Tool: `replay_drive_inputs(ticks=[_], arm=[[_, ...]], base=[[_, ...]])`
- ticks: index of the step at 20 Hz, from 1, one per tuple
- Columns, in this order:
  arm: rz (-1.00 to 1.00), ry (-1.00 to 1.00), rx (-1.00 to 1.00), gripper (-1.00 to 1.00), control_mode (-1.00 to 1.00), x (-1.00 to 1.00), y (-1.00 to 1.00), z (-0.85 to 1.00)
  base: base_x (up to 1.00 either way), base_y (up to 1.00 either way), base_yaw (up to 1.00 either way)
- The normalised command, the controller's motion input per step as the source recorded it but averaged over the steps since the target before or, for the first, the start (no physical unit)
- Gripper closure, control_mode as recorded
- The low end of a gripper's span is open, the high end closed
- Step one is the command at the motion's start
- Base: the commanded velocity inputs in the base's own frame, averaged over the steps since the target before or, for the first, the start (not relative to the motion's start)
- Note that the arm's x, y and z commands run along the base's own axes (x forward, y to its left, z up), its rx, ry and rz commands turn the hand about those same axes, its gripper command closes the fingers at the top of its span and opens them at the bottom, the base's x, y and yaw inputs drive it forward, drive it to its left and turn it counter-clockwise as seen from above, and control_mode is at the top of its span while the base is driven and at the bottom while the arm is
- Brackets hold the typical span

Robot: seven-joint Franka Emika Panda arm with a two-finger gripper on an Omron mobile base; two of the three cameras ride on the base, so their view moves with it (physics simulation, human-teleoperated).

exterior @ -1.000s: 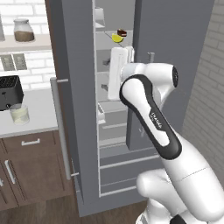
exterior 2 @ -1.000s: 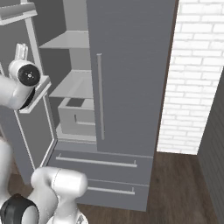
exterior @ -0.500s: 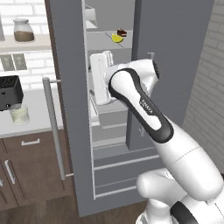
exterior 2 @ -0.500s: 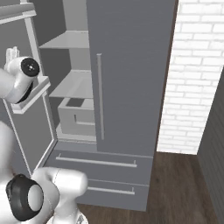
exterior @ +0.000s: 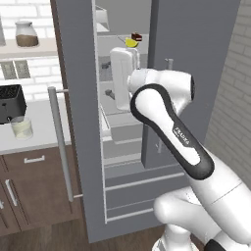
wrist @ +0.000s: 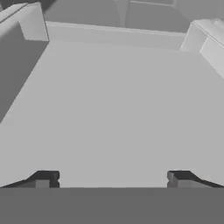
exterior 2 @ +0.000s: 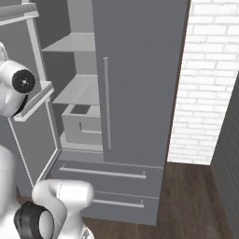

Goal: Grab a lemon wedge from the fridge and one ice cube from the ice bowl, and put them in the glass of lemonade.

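Observation:
The fridge stands with its left door swung open. On an upper shelf inside lies the yellow lemon wedge, beside a small dark red-brown block. My gripper is in front of the opening, pointing at the inner side of the open left door. In the hand view its fingers stand open facing the bare grey inner panel of the left door with nothing between them. The glass of lemonade sits on the counter to the left of the fridge. The ice bowl and ice cube are out of view.
A black toaster stands behind the glass, and a lidded jar sits on a wall shelf above. The fridge's right door is shut. An inner drawer and two lower drawers lie below. A brick wall rises on the right.
The left fridge door has swung a little wider. My hand has moved left and slightly higher in front of the fridge opening.

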Motion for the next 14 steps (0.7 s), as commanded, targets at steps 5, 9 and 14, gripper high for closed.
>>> replay_drive_inputs(ticks=[5, 9, 14], arm=[[-0.04, -0.23, -0.36, -1.0, -1.0, -0.69, -1.0, 0.44], [-0.07, -0.02, -0.64, -1.0, -1.0, -0.55, -1.0, 0.02], [-0.11, -0.02, -0.8, -1.0, -1.0, -0.32, -1.0, -0.12]], base=[[0.0, 0.0, 0.0], [0.0, 0.0, 0.0], [0.0, 0.0, 0.0]])
